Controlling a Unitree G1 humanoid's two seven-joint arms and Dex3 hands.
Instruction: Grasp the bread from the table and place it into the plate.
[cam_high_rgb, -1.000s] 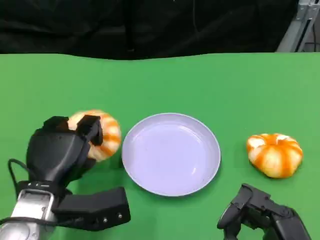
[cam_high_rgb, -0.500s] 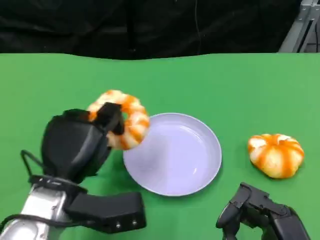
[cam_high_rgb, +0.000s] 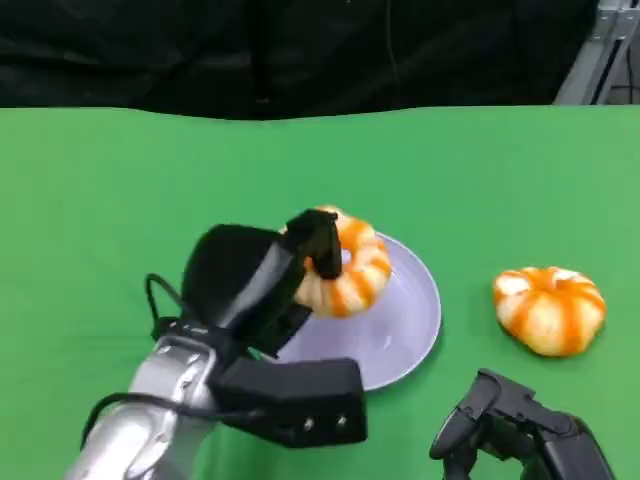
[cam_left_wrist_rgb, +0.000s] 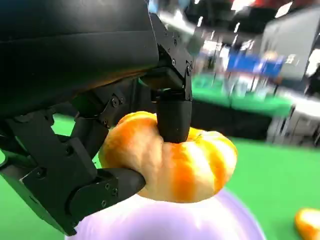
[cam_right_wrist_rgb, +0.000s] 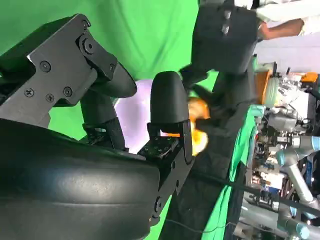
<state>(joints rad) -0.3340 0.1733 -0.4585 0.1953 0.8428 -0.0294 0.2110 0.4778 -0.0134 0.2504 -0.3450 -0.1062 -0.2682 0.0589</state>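
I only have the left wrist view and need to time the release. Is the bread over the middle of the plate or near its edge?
Observer: In the head view, the bread held by the left robot hand shows against the far half of the plate and overlaps its far rim.
Operator: Where is the right robot hand?
Observer: The right robot hand is low at the near edge of the head view, on the plate's right, and it holds nothing.
Operator: What is the orange bit at the corner of my picture?
Observer: It is a second bread lying on the green table, to the right of the plate and apart from it.
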